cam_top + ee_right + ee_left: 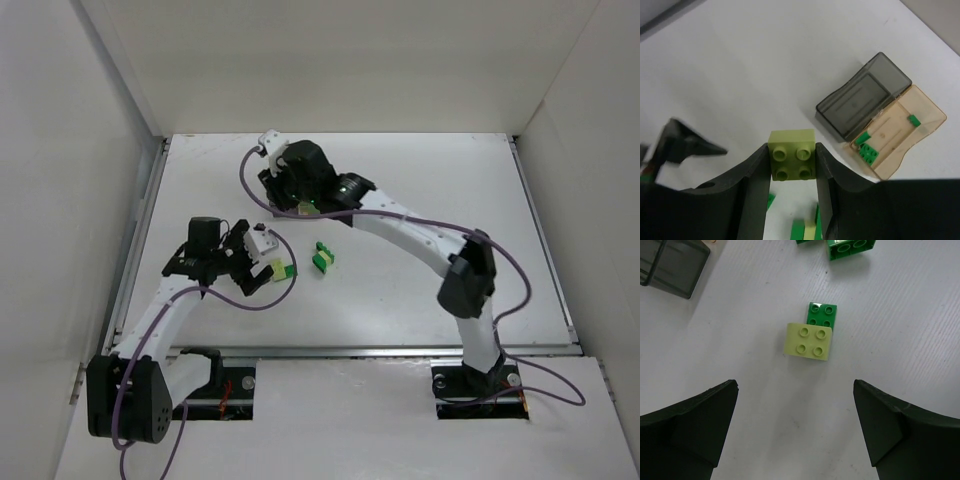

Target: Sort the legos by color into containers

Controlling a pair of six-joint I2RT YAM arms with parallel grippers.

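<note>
**Right gripper** (pixel 791 150): pressed together on a pale yellow-green brick (pixel 792 161). One finger bears on each opposite side face, and the studs face the wrist camera. This held brick is a square two-by-two and has no long axis to align.

**Containers:** the dark grey bin (pixel 862 102) and the tan bin (pixel 930 112) lie side by side with their long walls touching. In the right wrist view they are ahead and to the right of the held brick. Their long axes run diagonally, from lower left to upper right. The grey bin is the nearer one and appears empty. The tan bin holds three dark green bricks (pixel 870 151).

**Judgement:** the held brick belongs in the grey bin. The coming move is a travel forward and to the right, then a release over that bin.

**Left gripper** (pixel 795 385): fingers spread, holding nothing, above the tabletop (pixel 740 340). A second pale brick (pixel 809 340) lies straight ahead, centred between the fingers, studs up. A dark green brick (pixel 822 315) touches its far edge. The axis of this pair runs away from the gripper, tilted slightly right. The left arm is the nearer arm to this pair.
</note>
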